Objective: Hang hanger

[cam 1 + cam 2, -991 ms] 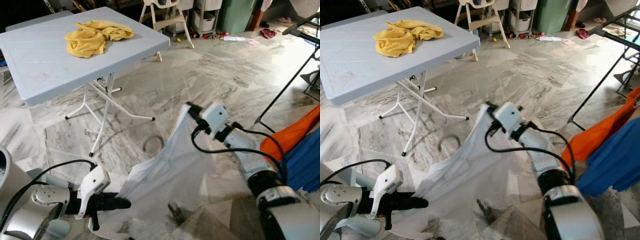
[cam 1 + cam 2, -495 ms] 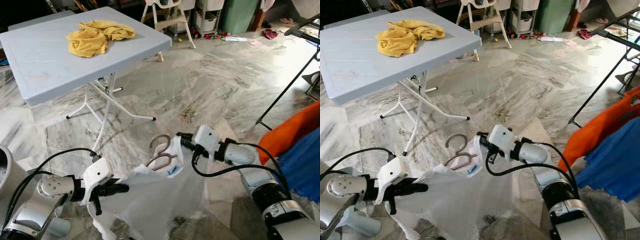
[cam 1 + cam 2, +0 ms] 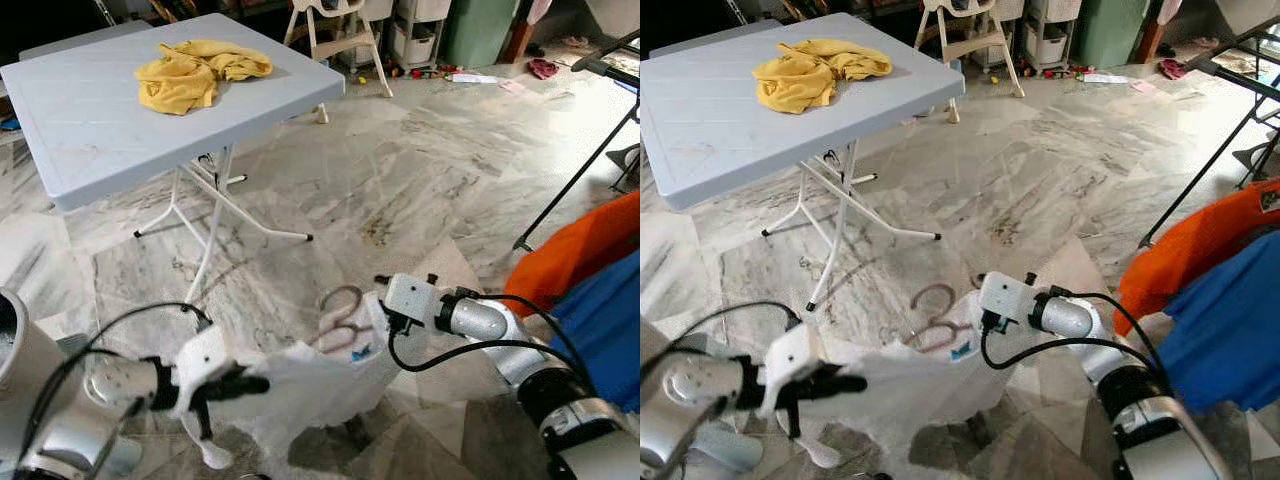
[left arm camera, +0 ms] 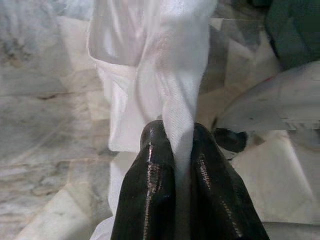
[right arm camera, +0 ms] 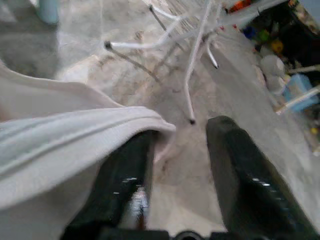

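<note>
A white garment [image 3: 310,385] hangs low over the floor, stretched between my two grippers. A pinkish-brown hanger [image 3: 341,318] sits in its collar, hook pointing up and away from me. My left gripper [image 3: 256,384] is shut on one edge of the garment, and the cloth [image 4: 170,75] runs up from between its fingers [image 4: 150,170]. My right gripper [image 3: 380,305] is at the collar beside the hanger. Its fingers [image 5: 235,170] stand apart, with the collar hem [image 5: 85,130] draped over one of them and bare floor showing in the gap.
A light blue folding table [image 3: 90,140] with a yellow cloth [image 3: 195,72] stands at the back left. Orange [image 3: 570,262] and blue [image 3: 612,320] clothes hang on a black rack [image 3: 585,160] at the right. A high chair [image 3: 335,30] and bins stand far back.
My right gripper has come down and toward me with the collar, so the garment now sags lower. The hanger has come into view at the collar. My left gripper keeps its hold.
</note>
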Robot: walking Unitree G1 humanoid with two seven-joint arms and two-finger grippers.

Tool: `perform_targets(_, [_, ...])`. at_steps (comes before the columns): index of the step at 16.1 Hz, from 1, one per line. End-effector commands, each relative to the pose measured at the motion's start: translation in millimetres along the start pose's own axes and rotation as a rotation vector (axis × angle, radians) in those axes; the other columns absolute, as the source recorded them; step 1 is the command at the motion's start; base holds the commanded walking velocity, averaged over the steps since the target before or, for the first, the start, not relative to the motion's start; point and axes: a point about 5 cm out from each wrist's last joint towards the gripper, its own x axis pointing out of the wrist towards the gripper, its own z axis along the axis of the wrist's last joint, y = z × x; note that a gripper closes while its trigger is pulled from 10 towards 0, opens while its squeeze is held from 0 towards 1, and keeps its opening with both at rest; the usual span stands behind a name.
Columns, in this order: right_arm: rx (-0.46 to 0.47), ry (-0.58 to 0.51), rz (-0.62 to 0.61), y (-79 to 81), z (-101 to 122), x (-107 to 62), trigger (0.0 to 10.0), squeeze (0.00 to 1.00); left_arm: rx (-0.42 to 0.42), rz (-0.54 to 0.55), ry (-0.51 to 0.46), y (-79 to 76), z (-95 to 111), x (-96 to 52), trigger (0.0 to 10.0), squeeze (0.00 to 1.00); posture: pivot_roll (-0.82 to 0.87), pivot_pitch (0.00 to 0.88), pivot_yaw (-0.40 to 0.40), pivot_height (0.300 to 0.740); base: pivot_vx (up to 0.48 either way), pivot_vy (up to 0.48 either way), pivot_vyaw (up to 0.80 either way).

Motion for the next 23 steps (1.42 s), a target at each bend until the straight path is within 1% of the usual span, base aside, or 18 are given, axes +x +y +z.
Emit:
perform_targets(1, [-0.023, 0.021, -0.044, -8.2, 0.0, -0.2, 10.0, 1.00, 0.028, -0.025, -0.054, -4.8, 9.4, 3.0, 0.0, 0.00, -0.02, 0.070, 0.030, 0.740, 0.000, 0.000, 0.00])
perform_targets(3, [-0.025, 0.049, -0.099, -14.5, -3.7, -2.0, 10.0, 1.00, 0.013, -0.041, -0.080, -11.1, 9.3, 8.1, 0.0, 0.00, -0.03, 0.071, 0.029, 0.740, 0.000, 0.000, 0.00])
perform_targets(5, [-0.053, 0.077, -0.061, -10.2, -9.0, -3.6, 10.0, 1.00, -0.006, -0.040, -0.127, -14.3, 13.0, 12.0, 0.0, 0.00, -0.04, 0.073, 0.022, 0.740, 0.000, 0.000, 0.00])
perform_targets(6, [-0.064, 0.101, -0.030, -5.0, -14.5, -5.3, 10.0, 1.00, -0.020, -0.041, -0.149, -15.3, 15.9, 13.9, 0.0, 0.00, -0.04, 0.073, 0.020, 0.740, 0.000, 0.000, 0.00])
perform_targets(8, [-0.097, 0.114, 0.011, -0.9, -19.1, -8.7, 10.0, 1.00, -0.026, -0.010, -0.205, -13.3, 23.1, 16.5, 0.0, 0.00, -0.04, 0.075, 0.015, 0.740, 0.000, 0.000, 0.00])
perform_targets(9, [-0.068, 0.115, 0.003, -3.5, -19.6, -9.8, 10.0, 1.00, -0.025, -0.013, -0.212, -13.9, 23.5, 18.1, 0.0, 0.00, -0.05, 0.075, 0.013, 0.740, 0.000, 0.000, 0.00])
perform_targets(10, [-0.066, 0.097, 0.072, -0.3, -18.8, -11.5, 10.0, 1.00, -0.034, -0.030, -0.214, -16.7, 23.3, 20.7, 0.0, 0.00, -0.05, 0.074, 0.011, 0.740, 0.000, 0.000, 0.00])
perform_targets(11, [-0.063, 0.094, 0.090, -3.7, -18.2, -12.8, 10.0, 1.00, -0.047, -0.064, -0.205, -23.5, 21.1, 25.8, 0.0, 0.00, -0.06, 0.074, 0.008, 0.740, 0.000, 0.000, 0.00])
perform_targets(12, [-0.087, 0.084, 0.150, -1.5, -17.9, -14.9, 10.0, 1.00, -0.043, -0.079, -0.200, -27.5, 20.4, 29.7, 0.0, 0.00, -0.06, 0.073, 0.006, 0.740, 0.000, 0.000, 0.00])
perform_targets(13, [-0.058, 0.074, 0.119, -7.9, -16.1, -15.3, 10.0, 1.00, -0.042, -0.082, -0.201, -29.0, 20.5, 32.1, 0.0, 0.00, -0.07, 0.073, 0.004, 0.740, 0.000, 0.000, 0.00])
perform_targets(14, [0.012, 0.028, 0.195, -4.2, -13.5, -17.6, 10.0, 1.00, -0.041, -0.082, -0.202, -29.5, 20.6, 33.2, 0.0, 0.00, -0.07, 0.073, 0.003, 0.740, 0.000, 0.000, 0.00])
perform_targets(15, [-0.032, 0.043, 0.278, -0.3, -16.3, -22.9, 10.0, 1.00, -0.041, -0.080, -0.202, -29.0, 20.5, 33.4, 0.0, 0.00, -0.07, 0.073, 0.002, 0.740, 0.000, 0.000, 0.00])
perform_targets(16, [-0.100, 0.087, 0.331, -1.8, -22.0, -30.6, 10.0, 1.00, -0.036, -0.063, -0.203, -26.4, 20.7, 32.3, 0.0, 0.00, -0.07, 0.073, 0.001, 0.740, 0.000, 0.000, 0.00])
perform_targets(17, [-0.116, 0.092, 0.297, -11.4, -21.2, -33.7, 10.0, 1.00, -0.035, -0.041, -0.206, -22.9, 20.6, 30.6, 0.0, 0.00, -0.07, 0.072, 0.002, 0.740, 0.000, 0.000, 0.00])
perform_targets(18, [-0.131, 0.095, 0.214, -29.7, -17.5, -36.4, 10.0, 1.00, -0.029, -0.004, -0.210, -16.4, 20.3, 27.3, 0.0, 0.00, -0.07, 0.074, 0.003, 0.740, 0.000, 0.000, 0.00])
perform_targets(20, [-0.155, 0.103, 0.100, -52.7, -14.2, -43.1, 10.0, 1.00, -0.023, 0.056, -0.212, -4.1, 21.0, 19.3, 0.0, 0.00, -0.07, 0.076, 0.000, 0.740, 0.000, 0.000, 0.00])
perform_targets(22, [-0.191, 0.124, -0.039, -70.0, -13.1, -47.8, 10.0, 1.00, -0.014, 0.100, -0.209, 5.1, 22.1, 10.5, 0.0, 0.00, -0.07, 0.078, -0.003, 0.740, 0.000, 0.000, 0.00])
perform_targets(23, [-0.183, 0.119, -0.138, -78.1, -11.7, -48.6, 10.0, 1.00, -0.013, 0.117, -0.211, 8.5, 21.9, 6.0, 0.0, 0.00, -0.07, 0.079, -0.004, 0.740, 0.000, 0.000, 0.00])
